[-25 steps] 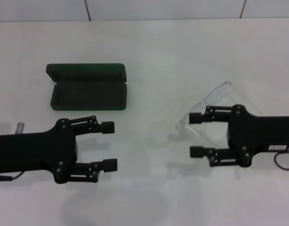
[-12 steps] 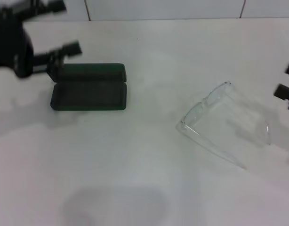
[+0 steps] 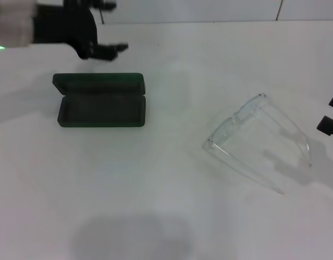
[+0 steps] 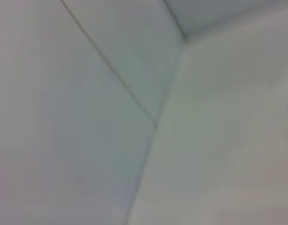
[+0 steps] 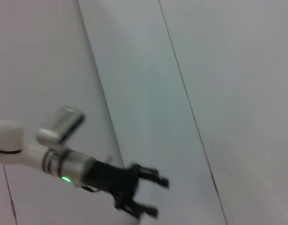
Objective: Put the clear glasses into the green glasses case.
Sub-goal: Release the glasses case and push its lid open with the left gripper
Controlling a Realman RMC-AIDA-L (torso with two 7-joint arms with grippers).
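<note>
The green glasses case [image 3: 101, 101] lies open on the white table, left of centre, its lid laid back toward the wall. To the right, the clear glasses [image 3: 257, 142] rest unfolded on the table with their temple arms spread. My left gripper [image 3: 115, 27] hangs open above the table's back left, behind the case and holding nothing. The right wrist view shows it far off as the left gripper [image 5: 158, 197]. Only the fingertips of my right gripper [image 3: 330, 112] show at the right edge, apart and empty, just right of the glasses.
The white table [image 3: 166, 206] reaches back to a tiled wall [image 3: 188, 10]. The left wrist view shows wall tiles [image 4: 87, 117], a corner seam and the table top.
Both arms have drawn back from the middle of the table. The left one rose to the back left behind the case; the right one sits at the right edge. Case and glasses have not moved.
</note>
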